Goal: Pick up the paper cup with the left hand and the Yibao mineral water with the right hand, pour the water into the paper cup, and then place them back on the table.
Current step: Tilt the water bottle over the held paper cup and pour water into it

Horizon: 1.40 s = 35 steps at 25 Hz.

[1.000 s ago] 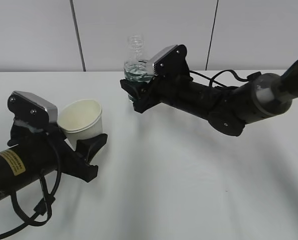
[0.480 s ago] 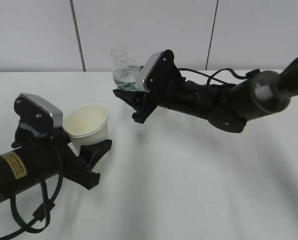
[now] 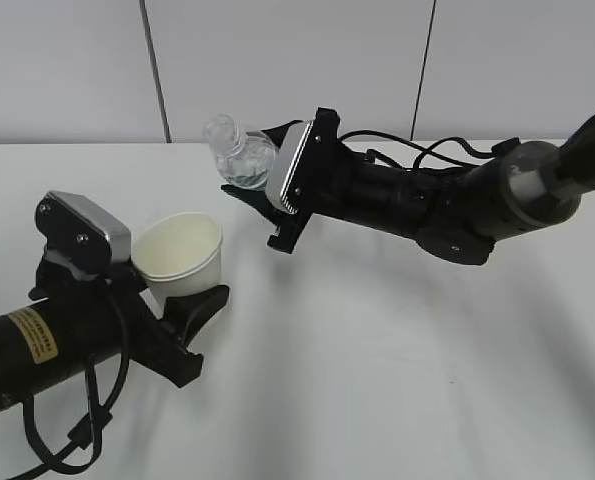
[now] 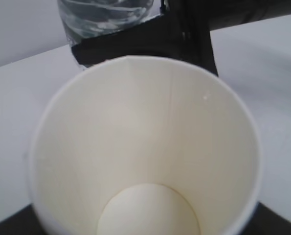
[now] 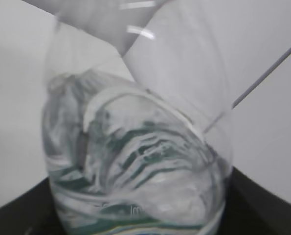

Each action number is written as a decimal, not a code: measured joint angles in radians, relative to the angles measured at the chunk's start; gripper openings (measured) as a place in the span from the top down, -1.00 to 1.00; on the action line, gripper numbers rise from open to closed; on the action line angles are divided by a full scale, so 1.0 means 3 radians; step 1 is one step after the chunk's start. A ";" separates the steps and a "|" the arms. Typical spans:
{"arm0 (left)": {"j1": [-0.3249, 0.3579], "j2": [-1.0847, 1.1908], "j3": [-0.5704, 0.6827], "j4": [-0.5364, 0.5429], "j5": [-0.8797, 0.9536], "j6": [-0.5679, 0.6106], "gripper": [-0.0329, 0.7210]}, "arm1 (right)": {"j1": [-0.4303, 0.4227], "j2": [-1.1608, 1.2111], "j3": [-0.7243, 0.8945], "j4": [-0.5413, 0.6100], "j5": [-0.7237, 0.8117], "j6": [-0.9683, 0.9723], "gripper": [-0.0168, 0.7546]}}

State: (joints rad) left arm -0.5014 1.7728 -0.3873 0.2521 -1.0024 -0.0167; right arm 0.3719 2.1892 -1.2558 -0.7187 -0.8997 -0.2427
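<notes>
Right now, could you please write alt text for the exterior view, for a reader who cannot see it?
Two black robot arms above a white table: the right pincer tilts a clear water bottle toward the paper cup that the left pincer holds, mouth up.

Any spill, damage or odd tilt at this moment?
Nothing stands out. The clear plastic bottle leans towards the cream-white paper cup as pouring needs; the cup's inside looks dry, and no water shows on the white table.
</notes>
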 joint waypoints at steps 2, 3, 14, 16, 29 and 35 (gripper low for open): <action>0.0000 0.0077 0.0000 0.0023 -0.0091 0.0000 -0.19 | 0.0000 0.0000 0.0000 -0.0019 -0.0001 -0.0075 -0.28; 0.0000 0.0109 0.0000 0.0027 -0.0127 0.0000 -0.19 | 0.0000 0.0000 0.0000 -0.0027 -0.0001 -0.0118 -0.28; 0.0000 0.0210 -0.0059 0.0165 -0.0285 0.0000 -0.19 | 0.0000 0.0000 0.0000 -0.0047 -0.0001 -0.0534 -0.28; 0.0000 0.0210 -0.0071 0.0180 -0.0277 0.0000 -0.19 | 0.0000 0.0000 0.0000 -0.0047 -0.0001 -0.0612 -0.28; 0.0000 0.0233 -0.0117 0.0190 -0.0118 -0.0051 -0.19 | 0.0000 0.0000 0.0000 -0.0047 -0.0001 -0.1167 -0.28; 0.0000 0.0236 -0.0140 0.0193 -0.0049 -0.0062 -0.19 | 0.0000 0.0000 0.0000 -0.0047 -0.0001 -0.1354 -0.28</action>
State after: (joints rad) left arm -0.5014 1.8434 -0.4292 0.3099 -1.0170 -0.0353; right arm 0.3719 2.1892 -1.2558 -0.7327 -0.9001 -0.6488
